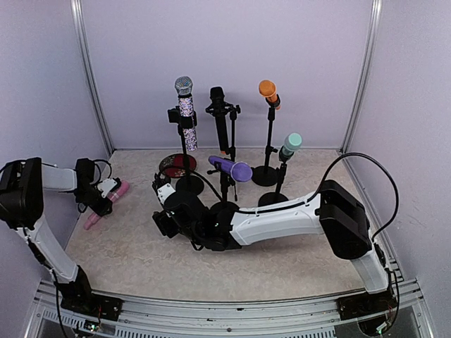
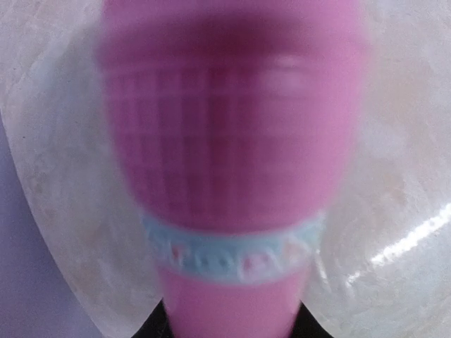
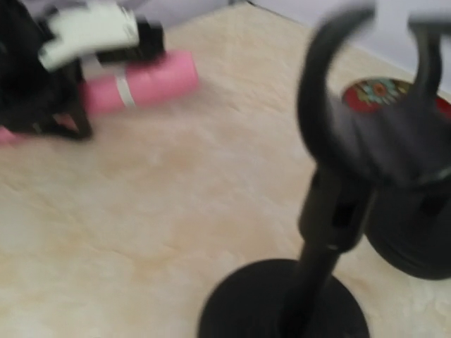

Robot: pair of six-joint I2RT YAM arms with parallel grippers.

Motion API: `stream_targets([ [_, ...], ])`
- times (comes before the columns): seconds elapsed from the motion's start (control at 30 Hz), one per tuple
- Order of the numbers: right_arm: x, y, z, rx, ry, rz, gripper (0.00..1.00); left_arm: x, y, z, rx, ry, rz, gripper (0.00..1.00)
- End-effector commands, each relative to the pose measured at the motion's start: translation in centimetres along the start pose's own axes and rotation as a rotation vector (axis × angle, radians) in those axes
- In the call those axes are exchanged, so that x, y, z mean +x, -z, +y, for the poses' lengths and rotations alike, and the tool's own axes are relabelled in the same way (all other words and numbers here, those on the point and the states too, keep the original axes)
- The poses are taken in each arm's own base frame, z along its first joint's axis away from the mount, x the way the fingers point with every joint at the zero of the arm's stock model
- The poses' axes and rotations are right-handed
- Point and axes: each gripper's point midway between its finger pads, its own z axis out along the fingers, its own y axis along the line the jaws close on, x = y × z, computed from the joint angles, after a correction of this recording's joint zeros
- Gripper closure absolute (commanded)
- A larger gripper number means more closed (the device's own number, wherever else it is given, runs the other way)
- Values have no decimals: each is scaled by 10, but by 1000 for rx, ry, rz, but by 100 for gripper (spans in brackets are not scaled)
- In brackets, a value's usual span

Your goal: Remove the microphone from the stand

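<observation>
A pink microphone (image 1: 106, 204) with a pale blue band lies low at the table's left side. It fills the left wrist view (image 2: 232, 141) and shows blurred in the right wrist view (image 3: 141, 84). My left gripper (image 1: 104, 193) sits around its handle, dark fingers on either side; how tightly they hold is unclear. An empty black stand (image 3: 331, 211) with an open U-shaped clip stands just in front of my right gripper (image 1: 169, 215). The right gripper's fingers do not show in its own view.
Behind stand a glitter microphone (image 1: 184, 98), a black one (image 1: 218, 105), an orange one (image 1: 268, 91), a teal one (image 1: 290, 146) and a purple one (image 1: 232, 167), all on stands. A red disc (image 1: 176, 163) lies near the back. Purple walls enclose the table.
</observation>
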Motion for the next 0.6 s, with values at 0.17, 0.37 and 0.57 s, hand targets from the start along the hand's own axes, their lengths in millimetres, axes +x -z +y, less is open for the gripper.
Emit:
stream_targets([
  [0.17,-5,-43,-35,102,-19,-38,30,-3,-17,27,-99,-9,9,46],
  [0.37,-11,-63,-41,126,24,-87,35,-7,-7,21,-53,-22,-26,37],
  [0.57,-10,-72,-37,125,56,-124,53,-29,28,11,52,-19,-124,15],
])
